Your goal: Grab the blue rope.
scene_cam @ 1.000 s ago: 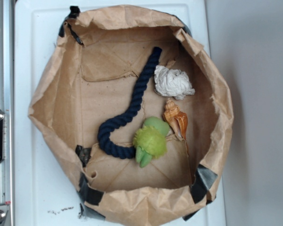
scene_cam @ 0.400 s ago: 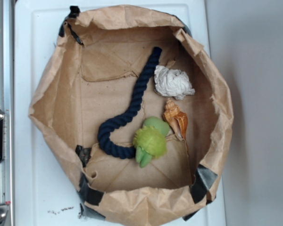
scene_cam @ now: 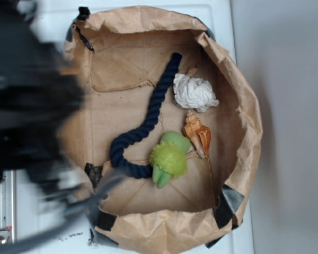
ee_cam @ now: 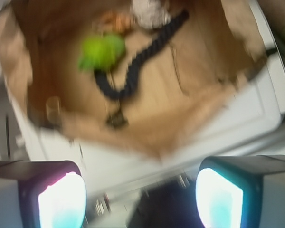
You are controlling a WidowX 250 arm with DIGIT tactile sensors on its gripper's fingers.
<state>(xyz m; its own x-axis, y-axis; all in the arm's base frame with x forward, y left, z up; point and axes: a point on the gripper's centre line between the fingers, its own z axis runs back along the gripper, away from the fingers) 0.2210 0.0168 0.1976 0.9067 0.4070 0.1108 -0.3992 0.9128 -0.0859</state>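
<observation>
The blue rope (scene_cam: 146,123) is a thick navy twisted cord lying curved across the floor of the brown paper bag (scene_cam: 238,95), hooked at its near end beside a green toy. In the wrist view the rope (ee_cam: 133,71) appears blurred, far ahead. My gripper (ee_cam: 140,197) is open, with both pads wide apart and nothing between them. It hangs over the white surface outside the bag's edge. In the exterior view the arm is a dark blur (scene_cam: 26,95) at the left, covering the bag's left rim.
A fuzzy green toy (scene_cam: 169,156), an orange seashell (scene_cam: 197,135) and a crumpled white paper ball (scene_cam: 194,92) lie in the bag right of the rope. Black tape (scene_cam: 230,203) patches the bag's rim. A metal rail (scene_cam: 0,233) runs along the left edge.
The arm has swept into the exterior view from the left as a dark blur, covering the bag's left side. The rope and other items have not moved.
</observation>
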